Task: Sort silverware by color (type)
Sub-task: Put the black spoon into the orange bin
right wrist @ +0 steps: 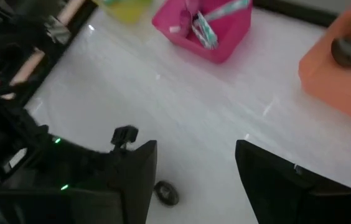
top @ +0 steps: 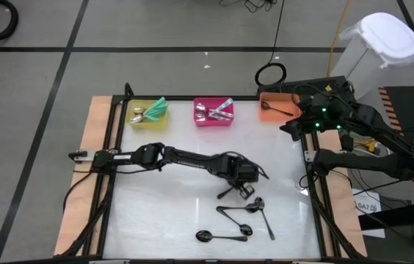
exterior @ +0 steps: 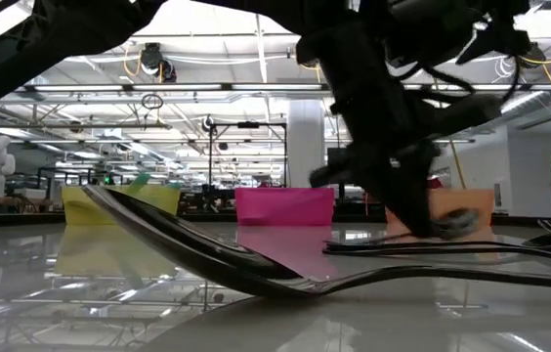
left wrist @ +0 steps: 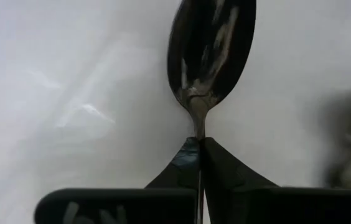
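My left gripper (left wrist: 198,149) is pinched tight on the neck of a dark spoon (left wrist: 211,53); my two fingertips (left wrist: 222,168) meet around the thin handle just behind the bowl, so the bowl sticks straight out ahead of me and the spoon's long axis runs in line with my fingers; the handle passes back between them and out of sight. From above, my left gripper (top: 245,191) sits low over the white table (top: 163,213) a little right of centre, the arm reaching in from the left edge; the spoon in my grip is hard to pick out there under the wrist. Just beyond me, toward the near edge, the other dark spoons (top: 247,209) lie loose on the table, some with handles crossing, one (top: 222,236) lying nearly parallel to the near edge. At the far edge stand three bins in a row: the yellow bin (top: 148,119) with teal-handled pieces, the pink bin (top: 213,117) with shiny and teal ones, the orange bin (top: 279,107) with one dark spoon (top: 277,108). My right gripper (right wrist: 195,171) hangs half open and empty near the orange bin, by the table's right edge.
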Robot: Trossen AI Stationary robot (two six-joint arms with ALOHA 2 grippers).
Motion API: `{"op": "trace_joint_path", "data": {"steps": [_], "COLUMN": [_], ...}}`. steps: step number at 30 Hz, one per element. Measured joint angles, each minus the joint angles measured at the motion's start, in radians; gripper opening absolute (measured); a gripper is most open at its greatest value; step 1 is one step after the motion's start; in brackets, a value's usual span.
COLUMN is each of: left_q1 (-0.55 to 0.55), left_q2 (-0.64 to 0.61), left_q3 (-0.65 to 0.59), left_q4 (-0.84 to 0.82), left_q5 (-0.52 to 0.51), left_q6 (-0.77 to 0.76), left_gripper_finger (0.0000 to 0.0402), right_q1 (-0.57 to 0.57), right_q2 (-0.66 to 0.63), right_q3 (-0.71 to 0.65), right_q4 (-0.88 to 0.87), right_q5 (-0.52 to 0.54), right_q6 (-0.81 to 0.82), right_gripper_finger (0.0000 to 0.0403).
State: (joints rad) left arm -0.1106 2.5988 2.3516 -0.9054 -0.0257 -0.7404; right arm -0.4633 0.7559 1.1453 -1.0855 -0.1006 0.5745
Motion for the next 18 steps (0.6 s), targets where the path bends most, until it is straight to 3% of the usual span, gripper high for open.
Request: {"op": "trace_joint_path", "data": {"steps": [4, 10, 18], "left_q1": [0.020, 0.040, 0.074], "left_q2": [-0.049, -0.135, -0.270], "left_q3": [-0.002, 0.002, 0.003], "left_q4": [-0.050, -0.060, -0.011], "left_q5": [-0.089, -0.106, -0.161], "left_q6": [-0.002, 0.004, -0.039], "left_gripper_finger": [0.0002, 0.0001, 0.0001], "right_q1": [0.001, 0.000, 0.001], "right_q2": [-0.012, -0.028, -0.078], "right_q3": [0.065, 0.165, 0.172], "right_q4": [-0.002, 0.013, 0.043], "right_q5": [0.029, 0.051, 0.081], "right_q6": [-0.016, -0.042, 0.034], "right_gripper_finger": [0.0212, 0.0212, 0.0212]}}
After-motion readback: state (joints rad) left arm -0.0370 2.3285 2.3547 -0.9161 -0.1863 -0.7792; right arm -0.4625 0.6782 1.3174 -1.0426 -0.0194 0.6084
